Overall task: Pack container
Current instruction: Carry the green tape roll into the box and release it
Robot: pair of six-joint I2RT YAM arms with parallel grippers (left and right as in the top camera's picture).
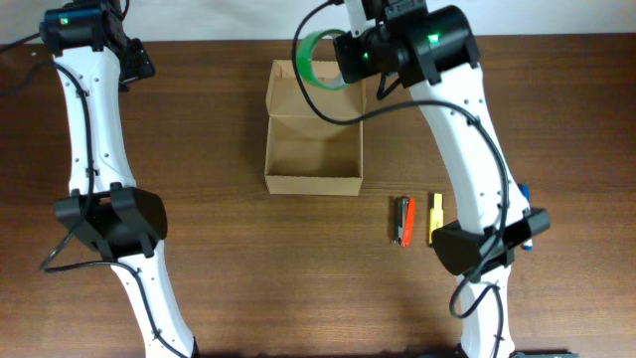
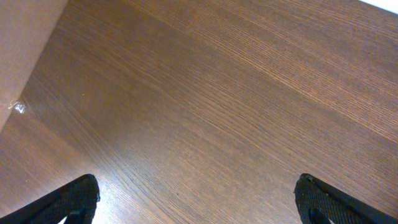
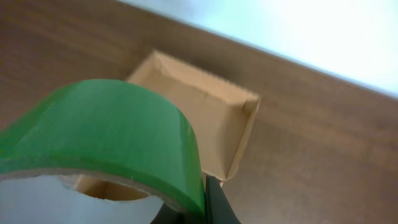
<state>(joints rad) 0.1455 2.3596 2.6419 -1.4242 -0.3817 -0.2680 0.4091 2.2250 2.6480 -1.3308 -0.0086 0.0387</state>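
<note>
- My right wrist housing is covering most of my right gripper (image 1: 345, 60) in the overhead view, so I am not seeing its jaws there.
- In the right wrist view both dark fingers are showing, at the bottom edge. The green tape roll (image 3: 106, 134) is partly hiding one, and the lower left of the frame is cutting the roll off.
- The roll is also blocking the near part of the container (image 3: 208, 118) in that view. Whether the roll is touching the cardboard I cannot tell.
- Right of the container two thin pen-like things are lying side by side, an orange-and-dark one (image 1: 401, 220) and a yellow one (image 1: 435, 217). They are too small for me to make out further.
- The container (image 1: 313, 149) is sitting on the brown wooden table (image 1: 229, 278), just above the frame's centre in the overhead view. It is plain tan cardboard and rectangular.
- It is lying open, its hinged flap folded back toward the top of the frame and its cardboard floor showing.
- My right gripper is clamping the green tape roll (image 1: 318, 62), with one finger pressing against the roll's outer face. In the overhead view the roll is hanging over the flap end of the container.
- My left gripper (image 2: 198, 202) is standing wide open, its two dark fingertips at the bottom corners of the left wrist view. It is holding nothing, with only table between them.
- In the overhead view it is at the upper left, well apart from the container.
</note>
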